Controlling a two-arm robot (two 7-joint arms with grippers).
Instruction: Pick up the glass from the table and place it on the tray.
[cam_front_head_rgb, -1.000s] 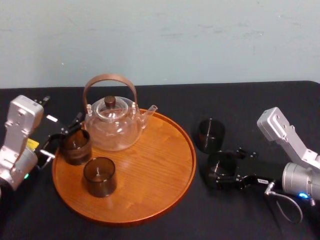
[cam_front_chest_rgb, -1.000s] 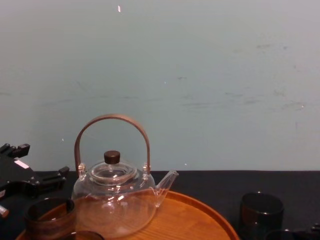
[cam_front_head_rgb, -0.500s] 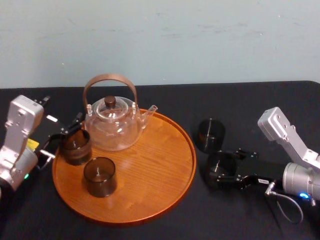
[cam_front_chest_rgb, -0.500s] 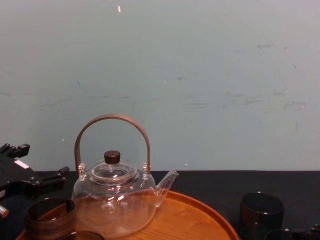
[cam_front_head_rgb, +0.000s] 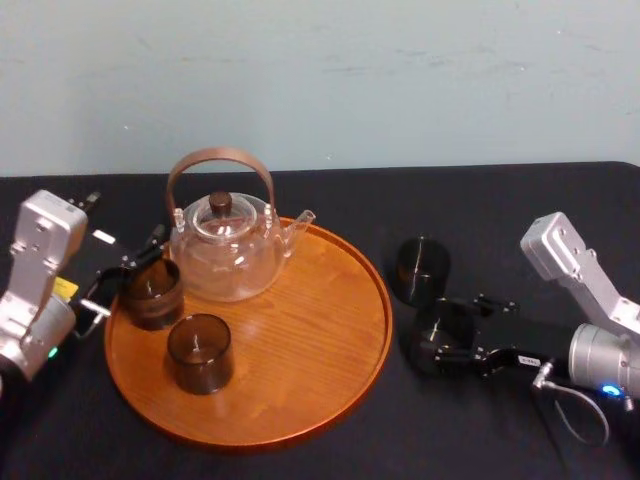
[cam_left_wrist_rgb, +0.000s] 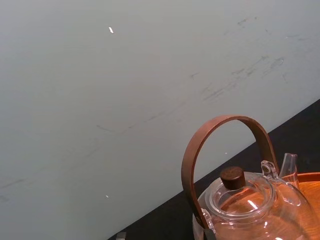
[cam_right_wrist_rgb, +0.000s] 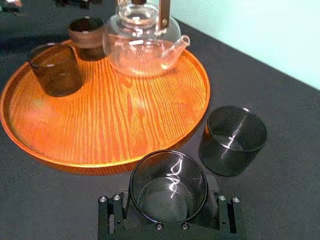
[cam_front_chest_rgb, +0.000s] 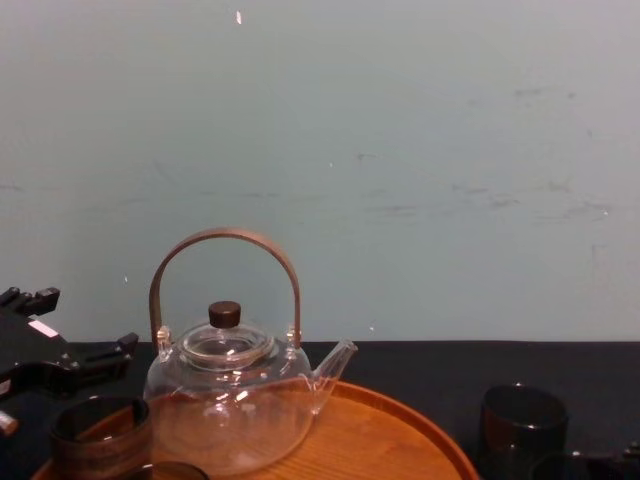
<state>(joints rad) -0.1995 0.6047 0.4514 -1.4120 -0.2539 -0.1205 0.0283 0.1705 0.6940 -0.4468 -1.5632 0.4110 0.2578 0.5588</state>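
A dark smoked glass (cam_front_head_rgb: 443, 325) stands on the black table just right of the round wooden tray (cam_front_head_rgb: 300, 400). My right gripper (cam_front_head_rgb: 440, 340) is shut on the glass from the right. In the right wrist view the glass (cam_right_wrist_rgb: 168, 186) sits upright between the black fingers (cam_right_wrist_rgb: 111, 220), close to the tray's rim (cam_right_wrist_rgb: 100, 165). My left gripper (cam_front_head_rgb: 130, 277) is at the tray's left edge, open, its fingers empty, above and behind another dark glass (cam_front_head_rgb: 152, 292) that stands on the tray.
A glass teapot (cam_front_head_rgb: 225, 255) with a brown handle stands at the back left of the tray. A second dark glass (cam_front_head_rgb: 200, 352) sits on the tray in front of it. One more glass (cam_front_head_rgb: 420, 268) stands on the table just behind the held one.
My right arm has drifted slightly to the right; the glass in its fingers stays in place on the table. The left arm has not moved.
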